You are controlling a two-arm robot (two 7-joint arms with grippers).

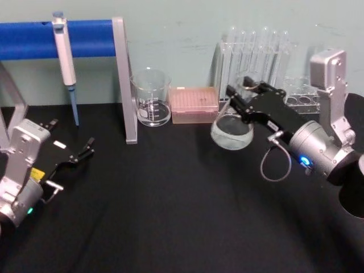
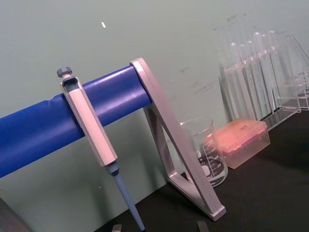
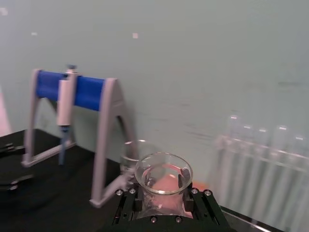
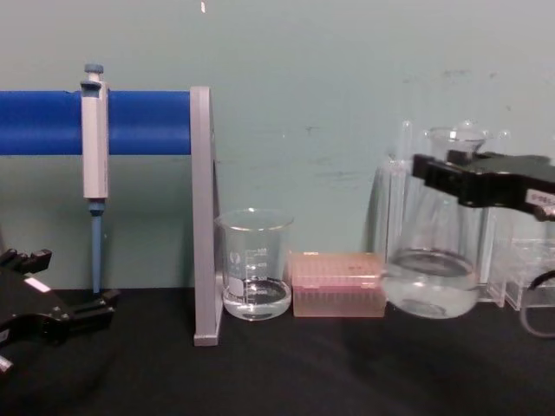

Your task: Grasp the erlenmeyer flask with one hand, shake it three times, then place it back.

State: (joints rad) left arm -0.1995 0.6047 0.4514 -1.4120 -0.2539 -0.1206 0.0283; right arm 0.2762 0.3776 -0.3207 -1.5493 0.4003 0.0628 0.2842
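Two black mechanical grippers are over the black table (image 1: 170, 205). The right gripper (image 1: 245, 94) reaches in from the right side, and its flat jaws are clamped on the narrow neck of the clear glass conical flask (image 1: 232, 132), just under the flared rim. The flask is held upright with a little clear liquid in its wide base. It is just right of the pink plastic tip box (image 1: 194, 105) and in front of the clear rack of test tubes (image 1: 256, 51). The base is clear of the table. The left gripper (image 1: 70, 136) rests low at the left side, well apart from the flask, with its jaws apart and nothing between them. A straight glass beaker (image 1: 151, 96) stands left of the pink box, beside the blue and grey stand (image 1: 102, 38) that carries a grey pipette (image 1: 64, 57).
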